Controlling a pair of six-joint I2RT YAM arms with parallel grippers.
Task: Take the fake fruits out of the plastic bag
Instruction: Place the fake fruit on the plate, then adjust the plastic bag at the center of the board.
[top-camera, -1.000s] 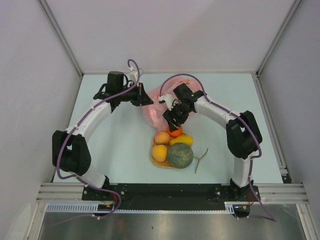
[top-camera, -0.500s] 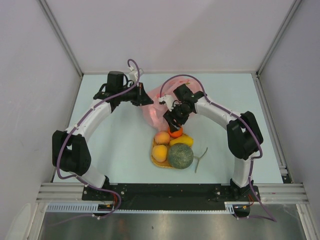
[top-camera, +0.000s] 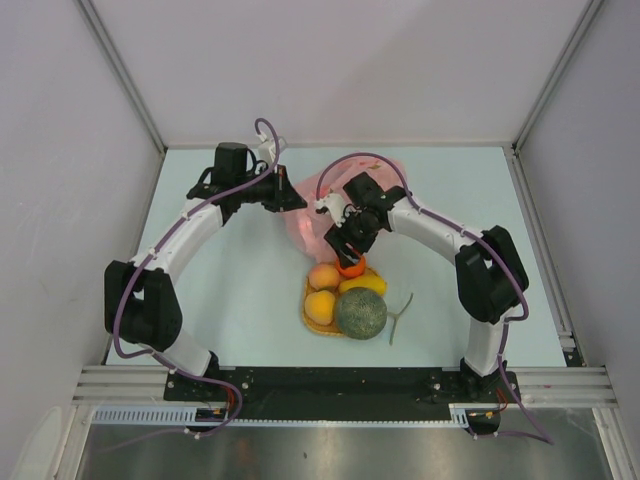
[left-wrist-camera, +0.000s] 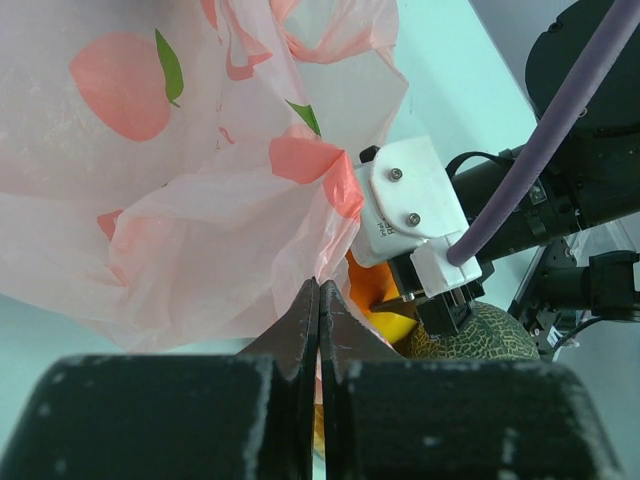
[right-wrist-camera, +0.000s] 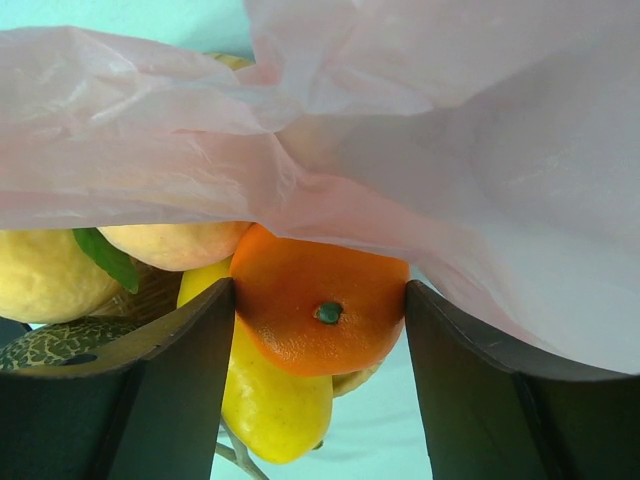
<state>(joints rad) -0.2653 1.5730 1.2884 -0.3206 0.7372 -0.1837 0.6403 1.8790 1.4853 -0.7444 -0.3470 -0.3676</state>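
Note:
The pink plastic bag (top-camera: 318, 205) lies crumpled behind the woven mat (top-camera: 311, 320). My left gripper (top-camera: 292, 199) is shut on the bag's edge (left-wrist-camera: 300, 262), its jaws pressed together (left-wrist-camera: 318, 292). My right gripper (top-camera: 349, 256) is opening around a small orange fruit (right-wrist-camera: 322, 308) at the bag's mouth, one finger against each side, just above the mat's far edge. On the mat rest the netted melon (top-camera: 360, 312), the yellow mango (top-camera: 366, 283) and two peach-coloured fruits (top-camera: 323, 275) (top-camera: 319, 305). Bag film (right-wrist-camera: 450, 150) drapes over the orange's top. The bag's inside is hidden.
A thin grey-green stem (top-camera: 400, 318) lies on the table right of the melon. Grey walls enclose the pale table (top-camera: 240, 290) on three sides. The fruit pile sits between the two arms, close under the right gripper.
The right wrist has shifted slightly left with the orange fruit still between its fingers. The left gripper and bag edge have stayed put.

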